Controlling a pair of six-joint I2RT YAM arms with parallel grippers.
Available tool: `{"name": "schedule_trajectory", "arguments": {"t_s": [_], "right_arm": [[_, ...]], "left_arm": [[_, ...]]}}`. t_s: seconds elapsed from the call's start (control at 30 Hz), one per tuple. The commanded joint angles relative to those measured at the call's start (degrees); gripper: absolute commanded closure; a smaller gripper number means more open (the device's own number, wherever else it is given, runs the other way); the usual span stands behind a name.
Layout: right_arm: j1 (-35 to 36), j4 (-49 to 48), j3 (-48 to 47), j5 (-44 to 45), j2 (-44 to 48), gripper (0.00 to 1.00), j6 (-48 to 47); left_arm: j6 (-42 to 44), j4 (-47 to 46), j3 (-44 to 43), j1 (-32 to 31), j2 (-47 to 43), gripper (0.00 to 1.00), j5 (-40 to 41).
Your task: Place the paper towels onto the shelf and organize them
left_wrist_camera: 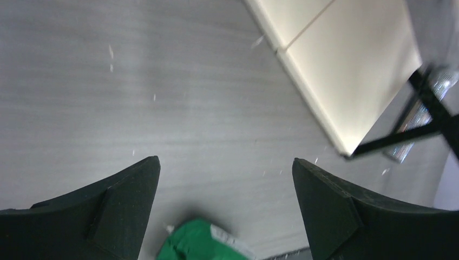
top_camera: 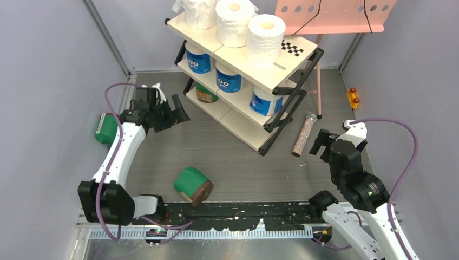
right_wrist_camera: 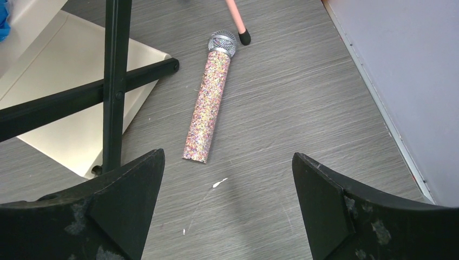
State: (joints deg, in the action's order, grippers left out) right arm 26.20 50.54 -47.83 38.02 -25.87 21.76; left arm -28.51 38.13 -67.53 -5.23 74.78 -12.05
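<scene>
The shelf (top_camera: 265, 70) stands at the far middle of the worktop (top_camera: 238, 157). Three white rolls (top_camera: 234, 21) sit along its top tier and three blue-wrapped rolls (top_camera: 229, 79) on the middle tier. One green-wrapped roll (top_camera: 205, 95) sits at the far-left end of the bottom tier, partly hidden by the board above. A second green roll (top_camera: 193, 186) lies on its side near the middle of the worktop, and what looks like a third green roll (top_camera: 106, 129) rests by the left wall. The left pincer (top_camera: 174, 115) hangs released and empty just left of the shelf's bottom tier. The right pincer (top_camera: 320, 144) is spread wide, holding nothing, near a speckled tube (top_camera: 303, 134) lying beside the shelf's right foot.
</scene>
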Motion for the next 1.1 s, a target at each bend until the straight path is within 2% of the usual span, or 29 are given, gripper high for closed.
{"name": "schedule_trajectory", "arguments": {"t_s": [0.0, 0.07, 0.23, 0.43, 0.8, 1.07], "right_arm": [[0.3, -2.9, -0.8, -1.5, -0.6, 0.05, -0.9], [0.3, -3.0, -0.8, -2.0, -0.8, 0.05, -1.1], [0.3, -3.1, -0.7, -2.5, -0.4, 0.05, -1.1], [0.3, -3.3, -0.6, -3.3, -0.5, 0.05, -1.3], [0.3, -3.6, -0.5, -4.2, -1.0, 0.05, -1.4], [0.3, -3.7, -0.6, -4.4, -1.1, 0.05, -1.5]], "left_arm": [[4.1, 9.5, 6.4, -0.1, -6.5, 0.04, -5.6], [3.4, 10.5, 9.2, -0.1, -9.2, 0.04, -8.8], [0.5, 13.0, 16.6, -0.1, -16.3, 0.04, -10.2], [-4.0, 10.6, 25.7, -0.1, -22.4, 0.06, -12.8], [-7.9, 9.2, 32.9, -0.4, -24.8, 0.13, -18.2], [-8.4, 9.5, 35.1, -0.6, -24.5, 0.24, -20.1]]}}
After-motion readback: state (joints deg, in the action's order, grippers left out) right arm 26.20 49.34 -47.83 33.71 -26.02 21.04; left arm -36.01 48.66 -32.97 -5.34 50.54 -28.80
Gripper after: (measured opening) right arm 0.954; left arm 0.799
